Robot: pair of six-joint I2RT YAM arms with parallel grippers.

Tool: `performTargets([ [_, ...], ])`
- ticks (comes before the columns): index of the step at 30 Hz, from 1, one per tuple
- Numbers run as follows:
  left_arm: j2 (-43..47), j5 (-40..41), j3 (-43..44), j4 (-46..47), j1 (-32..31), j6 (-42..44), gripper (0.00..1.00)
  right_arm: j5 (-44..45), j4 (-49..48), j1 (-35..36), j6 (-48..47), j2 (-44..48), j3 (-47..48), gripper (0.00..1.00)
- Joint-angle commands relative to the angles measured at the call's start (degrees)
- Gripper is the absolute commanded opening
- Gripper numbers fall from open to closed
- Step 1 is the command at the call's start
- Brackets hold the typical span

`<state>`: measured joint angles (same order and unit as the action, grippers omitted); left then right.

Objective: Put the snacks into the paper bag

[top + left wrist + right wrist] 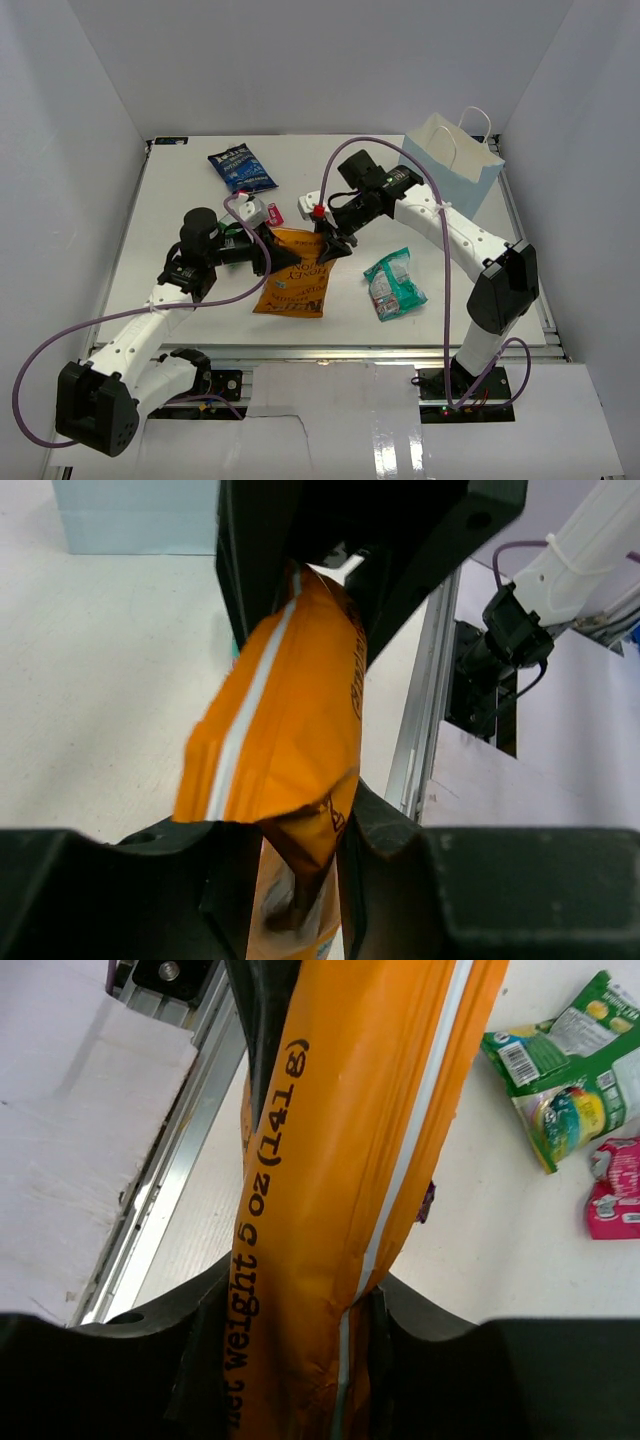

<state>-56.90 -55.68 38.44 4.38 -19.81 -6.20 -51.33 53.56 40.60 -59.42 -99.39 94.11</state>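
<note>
The large orange chip bag (293, 285) sat near the table's front centre. The left gripper (283, 258) was closed on one end and the right gripper (335, 246) on the other. The teal packet (395, 285) lay to its right, with the pink packet (615, 1185) and green packet (560, 1060) by the left arm. The dark blue bag (241, 168) lay farther back. The paper bag (455, 160) stood upright at the far right, its interior unseen. Progress was judged early, since every visible snack lay outside it. Nothing appeared to block the route.

Chip bag (292, 282) at centre of the table (180, 195), between the left gripper (283, 258) on its left and the right gripper (335, 249) at its far-right corner. Small packet (395, 285) lies to its right, snack bag (241, 168) far left, and paper bag (455, 160) stands far right.
</note>
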Motion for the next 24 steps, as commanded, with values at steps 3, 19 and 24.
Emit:
performTargets([
  [3, 2.49, 5.57, 3.92, 2.92, 0.13, -3.91, 0.66, -1.4, 6.55, -0.78, -1.67, 2.62, 2.14, 0.16],
  [19, 13.4, 36.07, 4.46, -8.25, 0.13, -16.38, 0.98, -8.44, -0.72, -20.38, 22.13, 5.7, 21.63, 0.08],
  [24, 15.07, 37.84, -1.43, -2.99, 0.13, -20.25, 0.98, -5.8, -18.37, -28.26, 37.5, 5.97, 31.91, 0.08],
])
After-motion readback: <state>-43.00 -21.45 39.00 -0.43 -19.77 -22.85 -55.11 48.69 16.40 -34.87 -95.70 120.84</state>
